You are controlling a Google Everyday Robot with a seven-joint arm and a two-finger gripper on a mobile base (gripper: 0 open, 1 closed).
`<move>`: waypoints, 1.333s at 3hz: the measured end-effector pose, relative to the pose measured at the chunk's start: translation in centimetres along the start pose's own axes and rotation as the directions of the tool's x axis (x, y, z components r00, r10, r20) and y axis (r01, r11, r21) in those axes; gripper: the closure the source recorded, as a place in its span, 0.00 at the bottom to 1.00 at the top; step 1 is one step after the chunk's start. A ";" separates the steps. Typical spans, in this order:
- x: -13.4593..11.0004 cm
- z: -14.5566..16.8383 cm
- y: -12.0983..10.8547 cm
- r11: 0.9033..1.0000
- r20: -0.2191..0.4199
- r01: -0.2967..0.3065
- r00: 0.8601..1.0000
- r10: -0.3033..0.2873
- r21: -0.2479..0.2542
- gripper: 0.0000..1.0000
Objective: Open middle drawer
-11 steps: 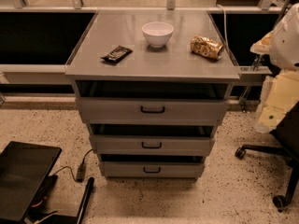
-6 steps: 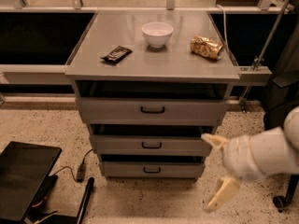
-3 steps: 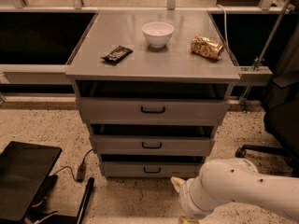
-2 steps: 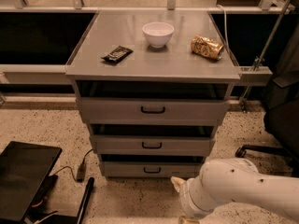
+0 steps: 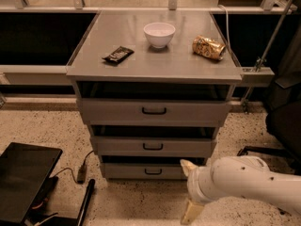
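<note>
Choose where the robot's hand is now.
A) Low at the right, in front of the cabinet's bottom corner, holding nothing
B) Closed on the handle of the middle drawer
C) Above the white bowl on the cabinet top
A: the hand hangs open, low and to the right of the bottom drawer, while the middle drawer shows its black handle free.

Gripper [image 5: 185,191] hangs low right, jaws apart.

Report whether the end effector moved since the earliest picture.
Yes. The end effector moved down and left: from right of the cabinet, near its top, to the right end of the bottom drawer, below the middle drawer.
</note>
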State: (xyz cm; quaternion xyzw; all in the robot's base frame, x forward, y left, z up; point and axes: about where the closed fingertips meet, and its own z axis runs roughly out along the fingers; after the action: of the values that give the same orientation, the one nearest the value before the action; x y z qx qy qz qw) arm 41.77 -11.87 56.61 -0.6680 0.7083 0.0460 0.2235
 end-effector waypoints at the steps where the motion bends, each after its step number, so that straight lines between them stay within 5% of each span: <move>1: 1.0 1.0 -5.6 0.991 -0.030 0.004 1.000 0.000 0.131 0.00; 2: 1.5 3.9 -11.0 0.985 -0.049 -0.043 0.997 0.052 0.167 0.00; 4: 2.4 11.1 -13.7 0.982 -0.025 -0.179 0.983 0.181 0.052 0.00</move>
State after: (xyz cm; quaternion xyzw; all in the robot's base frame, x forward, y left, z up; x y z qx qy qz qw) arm 57.82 -11.51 48.97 -0.5960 0.7700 0.0385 0.2244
